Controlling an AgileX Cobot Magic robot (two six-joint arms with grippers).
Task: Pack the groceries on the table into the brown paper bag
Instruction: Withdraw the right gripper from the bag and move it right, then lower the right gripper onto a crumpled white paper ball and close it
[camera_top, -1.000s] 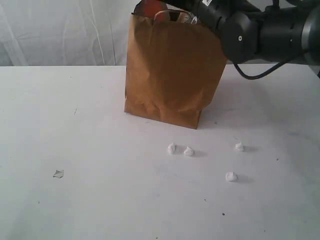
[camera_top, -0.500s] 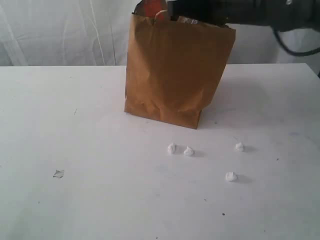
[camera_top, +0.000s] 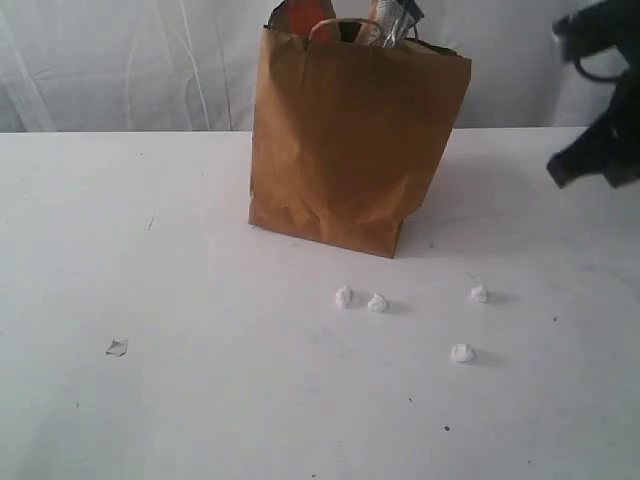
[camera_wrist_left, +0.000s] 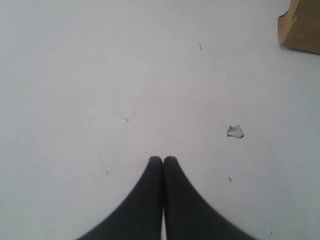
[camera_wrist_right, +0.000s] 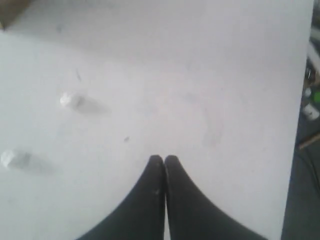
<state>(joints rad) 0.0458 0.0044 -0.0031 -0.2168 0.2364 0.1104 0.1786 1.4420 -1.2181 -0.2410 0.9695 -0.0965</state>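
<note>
– White curtain behind, white bench (camera_top: 200, 400) below. Where's the load?
– Your brown paper bag (camera_top: 345, 150) stands upright toward the back of the bench, groceries (camera_top: 392, 22) poking out of its mouth. You have none left on the bench that I can see, only white crumbs (camera_top: 344, 297) in front of the bag and a scrap (camera_top: 117, 347) well off to its left.
– How will it handle?
– I'd judge it thin, creased and soft-walled, and bottom-heavy with what's inside. Take it low by the sides or by a loop handle (camera_top: 335, 25), not by the rim.
– And the tools?
– Your left tool (camera_wrist_left: 162, 161) and right tool (camera_wrist_right: 163, 160) are both pinched fully closed, empty, over bare bench. Only the exterior view shows you the bag's mouth. The left wrist view catches just a bottom corner of the bag, and the right wrist view shows the crumbs and the bench's edge.
</note>
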